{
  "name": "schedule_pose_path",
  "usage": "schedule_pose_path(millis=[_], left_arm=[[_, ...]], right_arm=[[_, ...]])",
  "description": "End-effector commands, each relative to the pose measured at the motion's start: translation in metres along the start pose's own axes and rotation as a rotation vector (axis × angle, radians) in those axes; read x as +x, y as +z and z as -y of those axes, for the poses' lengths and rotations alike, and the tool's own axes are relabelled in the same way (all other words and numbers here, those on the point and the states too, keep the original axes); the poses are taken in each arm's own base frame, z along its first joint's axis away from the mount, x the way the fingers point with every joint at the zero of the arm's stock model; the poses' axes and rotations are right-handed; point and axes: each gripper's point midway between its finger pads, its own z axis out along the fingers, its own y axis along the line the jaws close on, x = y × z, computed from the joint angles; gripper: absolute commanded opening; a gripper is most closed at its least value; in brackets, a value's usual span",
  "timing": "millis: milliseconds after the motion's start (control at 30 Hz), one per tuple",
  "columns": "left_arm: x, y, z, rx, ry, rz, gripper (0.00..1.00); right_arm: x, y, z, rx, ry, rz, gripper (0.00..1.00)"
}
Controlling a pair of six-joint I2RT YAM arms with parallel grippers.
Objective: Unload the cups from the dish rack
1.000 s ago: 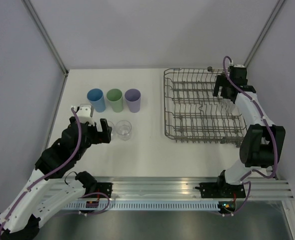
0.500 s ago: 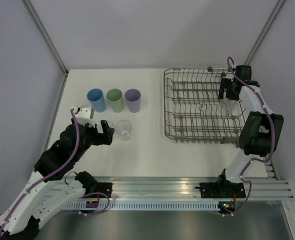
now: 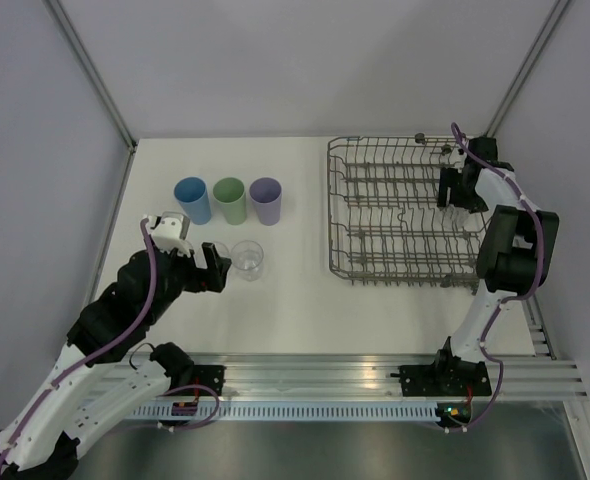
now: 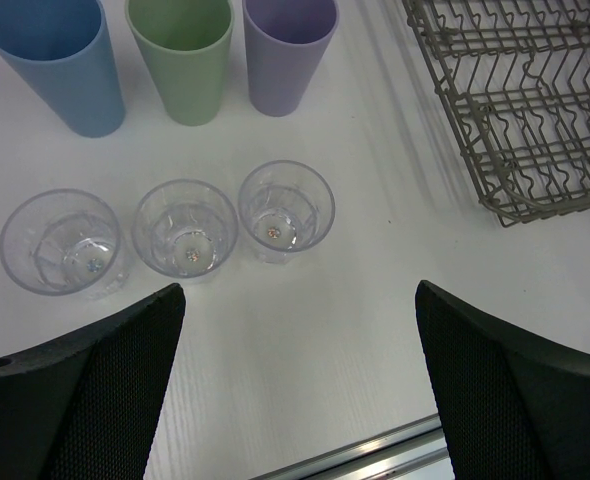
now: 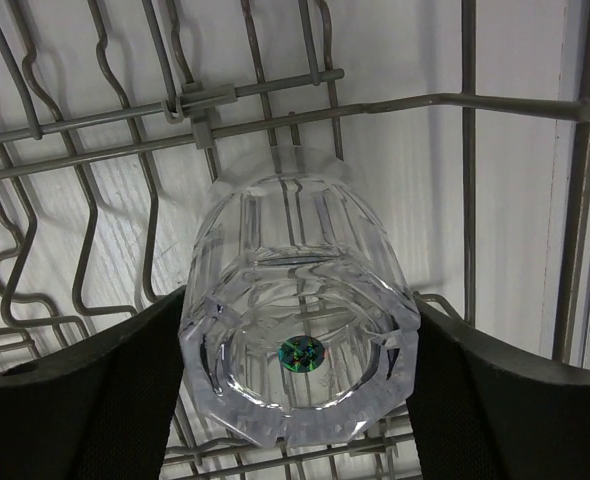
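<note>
The grey wire dish rack (image 3: 395, 215) sits at the right of the table. My right gripper (image 3: 458, 197) is inside its far right end, shut on a clear glass (image 5: 300, 335) that lies base toward the camera, with a pad against each side. My left gripper (image 4: 300, 300) is open and empty, just on the near side of three clear glasses (image 4: 187, 228) standing in a row. Behind them stand the blue tumbler (image 3: 191, 200), the pale green tumbler (image 3: 229, 200) and the lilac tumbler (image 3: 265, 200). From above only one clear glass (image 3: 247, 259) shows beside the left gripper (image 3: 215, 265).
The rack's tines and rim wires (image 5: 469, 150) surround the held glass closely. The rack's near left corner (image 4: 520, 205) shows in the left wrist view. The metal rail (image 3: 375, 375) runs along the table's near edge. Grey walls enclose the table.
My right gripper has shifted down and a little nearer at the rack's far right end. My left gripper has barely moved beside the clear glasses.
</note>
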Motion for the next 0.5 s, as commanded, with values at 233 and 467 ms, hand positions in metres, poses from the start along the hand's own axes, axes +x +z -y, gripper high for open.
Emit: schedule_pose_path(millis=[233, 467], left_arm=[[-0.009, 0.000, 0.012, 0.063, 0.002, 0.038, 1.00], [-0.009, 0.000, 0.013, 0.067, 0.001, 0.039, 1.00]], right_arm=[[-0.022, -0.019, 0.013, 0.052, 0.008, 0.062, 0.61], [-0.028, -0.036, 0.018, 0.077, 0.022, 0.095, 0.54]])
